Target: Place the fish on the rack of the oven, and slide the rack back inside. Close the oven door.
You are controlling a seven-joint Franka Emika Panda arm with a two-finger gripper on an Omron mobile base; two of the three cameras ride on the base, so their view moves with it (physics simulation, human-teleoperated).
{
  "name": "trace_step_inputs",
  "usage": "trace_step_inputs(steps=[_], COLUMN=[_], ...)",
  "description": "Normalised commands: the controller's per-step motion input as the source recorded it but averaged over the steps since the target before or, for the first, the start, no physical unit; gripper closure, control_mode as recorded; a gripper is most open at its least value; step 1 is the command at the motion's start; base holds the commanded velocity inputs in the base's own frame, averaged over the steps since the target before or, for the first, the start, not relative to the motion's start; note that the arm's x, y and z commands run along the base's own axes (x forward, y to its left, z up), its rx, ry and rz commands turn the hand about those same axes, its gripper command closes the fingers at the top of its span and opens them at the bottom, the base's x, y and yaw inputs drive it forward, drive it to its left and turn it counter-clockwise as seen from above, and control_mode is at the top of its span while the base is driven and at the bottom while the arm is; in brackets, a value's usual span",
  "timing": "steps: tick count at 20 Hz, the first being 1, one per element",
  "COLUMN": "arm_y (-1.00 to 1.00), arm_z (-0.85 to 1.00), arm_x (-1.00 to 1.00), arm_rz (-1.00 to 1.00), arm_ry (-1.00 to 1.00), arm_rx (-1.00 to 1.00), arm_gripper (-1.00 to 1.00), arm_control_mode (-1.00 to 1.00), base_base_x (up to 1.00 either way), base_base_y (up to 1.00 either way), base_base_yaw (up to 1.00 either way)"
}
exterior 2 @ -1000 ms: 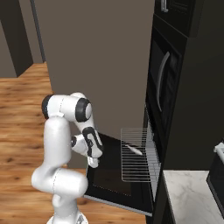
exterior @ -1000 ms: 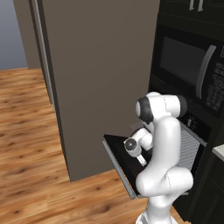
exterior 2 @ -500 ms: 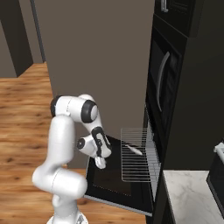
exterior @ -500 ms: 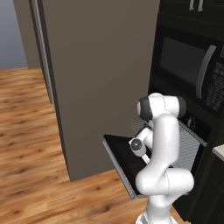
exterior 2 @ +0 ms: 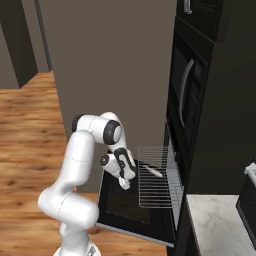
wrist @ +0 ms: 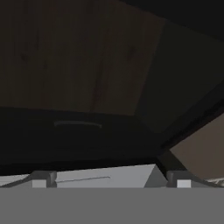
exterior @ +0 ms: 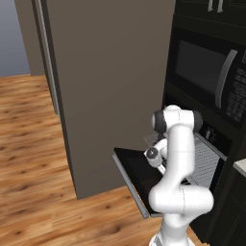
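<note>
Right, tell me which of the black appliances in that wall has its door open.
The oven, the lower one: the oven door lies folded down flat with the rack pulled out over it. The microwave above it is shut.

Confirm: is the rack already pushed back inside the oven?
No: in the right base view the rack sticks out over the open oven door, with the fish lying on it.

Bent sharply at the elbow, forearm angled down and forward — gripper (exterior 2: 123, 183) hanging low, fingertips pointing downward; they are spread wide.
</note>
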Motion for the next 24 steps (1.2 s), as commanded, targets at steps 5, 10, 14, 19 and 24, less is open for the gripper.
trace_step_inputs(steps=[5, 10, 14, 19, 24], arm_y=[-0.57, -0.66, -0.86, -0.98, -0.49], arm_z=[-0.4, -0.41, -0.05, 0.01, 0.14], arm_x=[0.39, 0.36, 0.17, 0.17, 0.0], arm_rz=[0.05, 0.05, 0.0, 0.0, 0.0], arm_ry=[0.07, 0.05, 0.0, 0.0, -0.01], arm_rx=[-0.05, -0.09, -0.06, -0.01, 0.0], arm_gripper=[-1.0, -1.0, -1.0, -1.0, -1.0], arm_control_mode=[-1.0, -1.0, -1.0, -1.0, -1.0], base_base_x=[0.0, 0.0, 0.0, 0.0, 0.0], base_base_y=[0.0, 0.0, 0.0, 0.0, 0.0], base_base_yaw=[0.0, 0.0, 0.0, 0.0, 0.0])
